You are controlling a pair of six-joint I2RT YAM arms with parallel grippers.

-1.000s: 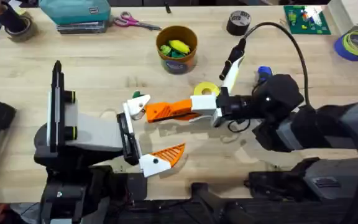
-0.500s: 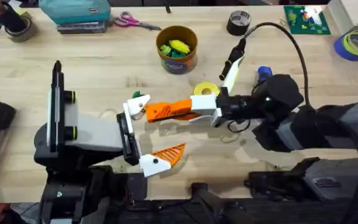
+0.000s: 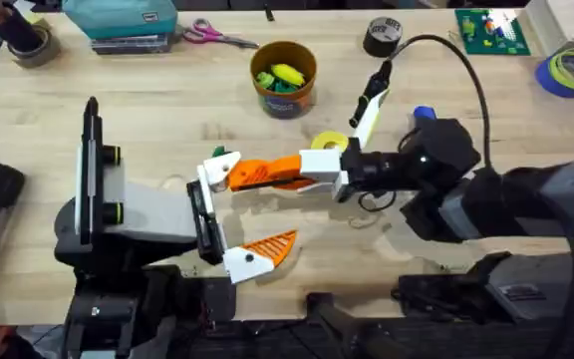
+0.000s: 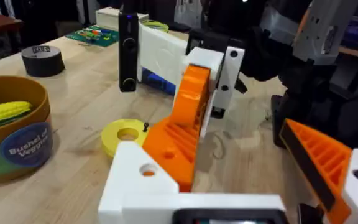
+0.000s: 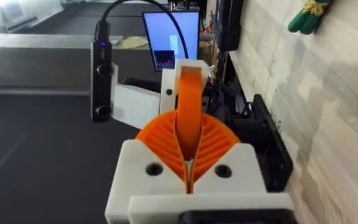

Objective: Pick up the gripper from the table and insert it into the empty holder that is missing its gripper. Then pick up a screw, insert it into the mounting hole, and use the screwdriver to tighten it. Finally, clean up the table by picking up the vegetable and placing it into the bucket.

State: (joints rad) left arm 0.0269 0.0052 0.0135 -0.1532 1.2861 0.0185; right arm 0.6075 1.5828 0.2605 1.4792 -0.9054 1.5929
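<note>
The right pincer [image 3: 315,172] is clamped narrow on the orange wedge [image 3: 262,176], its two white fingers pressed against the wedge's sides. In the right wrist view the wedge [image 5: 189,106] stands up from between the ribbed orange pads [image 5: 157,140]. The wedge is held above the middle of the desk [image 3: 167,110], somewhat toward the near edge. It points toward the left arm, and its free end meets the white finger block [image 3: 212,173] of the left pincer [image 3: 235,214].

In the left wrist view the wedge [image 4: 188,118] leans down onto that white block [image 4: 143,180], just beside its round hole. The left pincer is spread wide. Its other finger carries its own orange pad [image 3: 270,245] and sits nearer the near edge, well apart from the wedge.

The small green vegetable [image 3: 225,154] lies on the desk just beside the white block, on its far side. The brown bucket [image 3: 283,78] stands toward the middle of the far edge with yellow and green toy pieces inside it. A yellow disc [image 3: 329,145] lies between the bucket and the right pincer. A black tape roll [image 3: 382,37] sits near the far edge, to the right of the bucket.
</note>
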